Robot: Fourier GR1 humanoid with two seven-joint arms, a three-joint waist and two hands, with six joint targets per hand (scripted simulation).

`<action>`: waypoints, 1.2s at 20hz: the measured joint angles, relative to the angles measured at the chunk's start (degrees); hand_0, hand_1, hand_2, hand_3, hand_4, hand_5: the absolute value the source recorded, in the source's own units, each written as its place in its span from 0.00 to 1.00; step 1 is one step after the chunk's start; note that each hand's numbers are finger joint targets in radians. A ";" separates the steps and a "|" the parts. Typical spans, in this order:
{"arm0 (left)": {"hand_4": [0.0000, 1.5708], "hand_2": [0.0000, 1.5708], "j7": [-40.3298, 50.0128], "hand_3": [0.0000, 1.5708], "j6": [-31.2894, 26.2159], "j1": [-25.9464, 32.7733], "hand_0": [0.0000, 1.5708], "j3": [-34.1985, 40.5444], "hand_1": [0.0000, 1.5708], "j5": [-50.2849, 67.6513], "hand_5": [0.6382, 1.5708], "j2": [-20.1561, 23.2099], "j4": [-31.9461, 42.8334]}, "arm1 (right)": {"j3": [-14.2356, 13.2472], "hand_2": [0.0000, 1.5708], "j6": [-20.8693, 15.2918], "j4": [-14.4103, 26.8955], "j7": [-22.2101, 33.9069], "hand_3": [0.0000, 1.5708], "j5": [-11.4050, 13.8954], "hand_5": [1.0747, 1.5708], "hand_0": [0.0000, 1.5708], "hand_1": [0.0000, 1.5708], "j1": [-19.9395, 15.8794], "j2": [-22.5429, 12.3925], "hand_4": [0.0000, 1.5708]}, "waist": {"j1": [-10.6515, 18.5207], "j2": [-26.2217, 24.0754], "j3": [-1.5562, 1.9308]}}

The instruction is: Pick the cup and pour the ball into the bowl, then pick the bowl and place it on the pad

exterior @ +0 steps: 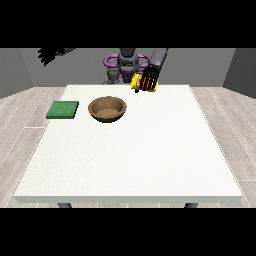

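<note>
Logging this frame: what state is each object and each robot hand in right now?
Cup: yellow, lifted off the table, tipped sideways, held.
Wooden bowl: upright on the table, beside the pad, untouched.
Green pad: flat on the table, nothing on it.
Robot hand at the view's right: fingers curled round the cup.
Robot hand at the view's left: raised, holding nothing.

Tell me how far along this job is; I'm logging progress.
Done: the hand at the view's right has its fingers curled round the red and yellow cup, raised near the table's far edge. In hand: bringing the cup to the wooden bowl; whether the bowl holds a ball cannot be told. Left: the pour, then moving the bowl, which stands beside the green pad.
</note>
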 measured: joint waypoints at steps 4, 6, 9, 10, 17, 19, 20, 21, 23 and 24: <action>0.68 1.00 10.83 0.80 -4.24 -4.53 0.50 -4.28 0.50 -7.15 1.00 -2.76 1.43 | -0.51 0.00 0.41 2.69 -0.76 0.00 0.23 0.99 0.00 0.00 -0.28 -0.32 0.41 | 0.65 -0.96 -0.06; 0.64 1.00 15.17 0.77 -7.43 -5.89 0.50 -6.69 0.50 -9.01 1.00 -4.03 0.16 | -0.68 0.00 0.77 4.37 -0.99 0.00 0.23 0.99 0.00 0.00 -1.14 -0.61 0.42 | 0.75 -1.14 -0.07; 0.56 1.00 21.63 0.76 -10.23 -5.69 0.42 -10.45 0.42 -12.11 1.00 -5.07 -1.60 | -0.04 0.00 1.52 5.36 -1.36 0.00 0.64 0.98 0.00 0.00 -1.50 -0.38 0.42 | -0.38 -1.26 -0.12; 0.52 1.00 23.63 0.76 -11.31 -6.16 0.37 -11.35 0.37 -13.24 1.00 -5.27 -1.73 | 0.32 0.00 1.56 5.14 -1.23 0.00 0.65 0.98 0.00 0.00 -1.76 -0.05 0.42 | -1.09 -1.17 -0.12; 0.54 0.72 30.44 0.92 -24.68 -7.81 0.00 -20.30 0.00 -16.97 1.00 -5.92 -7.80 | 1.64 0.00 1.77 7.24 -1.28 0.00 1.65 0.98 0.00 0.00 -3.97 0.56 0.43 | -2.90 -1.93 -0.15; 0.57 0.79 31.78 0.96 -28.48 -8.81 0.00 -22.23 0.00 -17.24 1.00 -5.98 -9.87 | 2.14 0.00 2.25 7.28 -1.34 0.00 1.55 0.99 0.00 0.00 -5.26 0.79 0.44 | -4.04 -1.05 -0.14; 0.57 0.77 31.71 0.95 -30.11 -9.70 0.00 -22.66 0.00 -17.53 1.00 -6.01 -10.91 | 1.84 0.00 2.21 7.72 -1.75 0.00 1.67 0.99 0.00 0.00 -5.70 0.42 0.45 | -3.73 -0.48 -0.15; 0.58 0.75 31.86 0.94 -31.76 -9.74 0.00 -22.84 0.00 -17.44 1.00 -6.02 -11.90 | 2.39 0.00 1.62 7.40 -1.15 0.00 2.04 1.00 0.00 0.00 -5.75 0.90 0.45 | -3.85 -0.68 -0.17; 0.48 0.76 32.02 0.91 -32.40 -10.22 0.00 -21.88 0.00 -17.30 0.99 -6.06 -13.92 | 2.38 0.00 0.34 7.88 -1.05 0.00 2.58 1.00 0.00 0.00 -6.07 1.27 0.45 | -2.40 -0.13 -0.18; 0.56 1.00 32.09 0.88 -31.08 -9.95 0.19 -21.18 0.19 -17.27 0.99 -5.85 -14.84 | 2.10 0.00 -0.29 8.27 -1.27 0.00 2.73 1.00 0.00 0.00 -6.18 1.34 0.45 | -1.24 0.41 -0.18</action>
